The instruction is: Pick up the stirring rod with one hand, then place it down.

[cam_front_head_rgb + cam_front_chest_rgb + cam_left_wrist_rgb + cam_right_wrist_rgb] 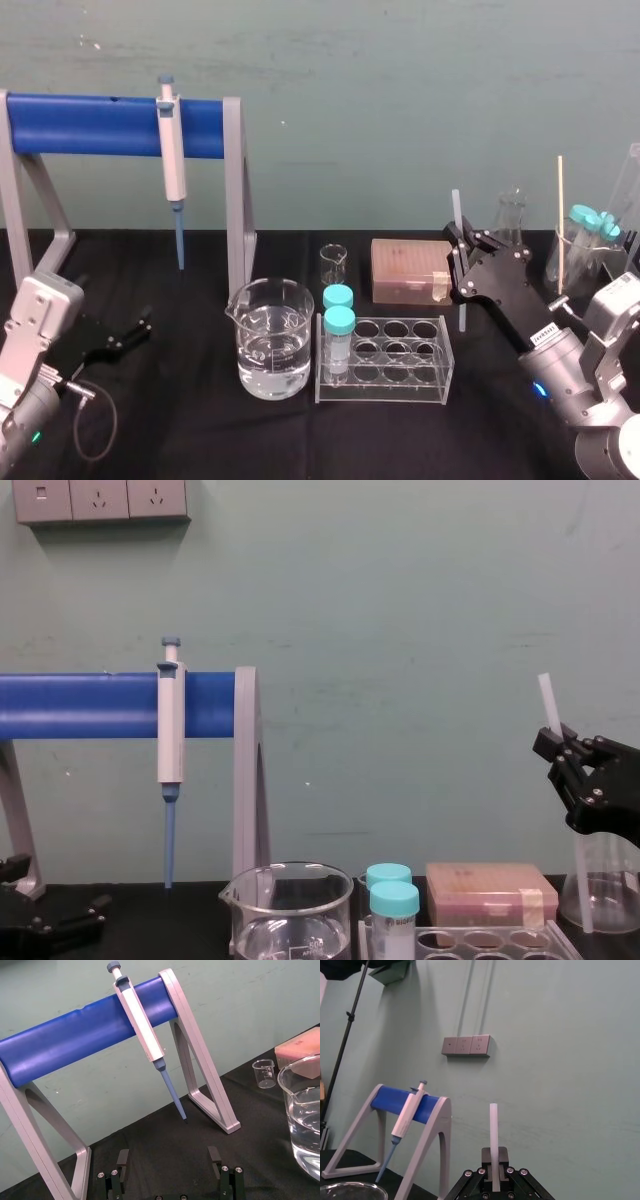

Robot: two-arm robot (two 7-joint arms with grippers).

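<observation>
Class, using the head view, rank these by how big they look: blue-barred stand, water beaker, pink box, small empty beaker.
1. Stand
2. Water beaker
3. Pink box; it sits farther back, so this rank is unsure
4. Small empty beaker
The right claw holds the stirring rod beside the box.

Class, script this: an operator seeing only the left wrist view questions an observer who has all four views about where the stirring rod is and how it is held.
Operator: No rod in my view. Where is it?
Observer: The right gripper is shut on the stirring rod, by the right end of the tube rack.
Operator: How does it sit?
Observer: Nearly upright, its top end above the fingers, the longer part hanging below.
Operator: And my arm?
Observer: The left gripper sits open at far left, the big beaker between it and the rod.
</observation>
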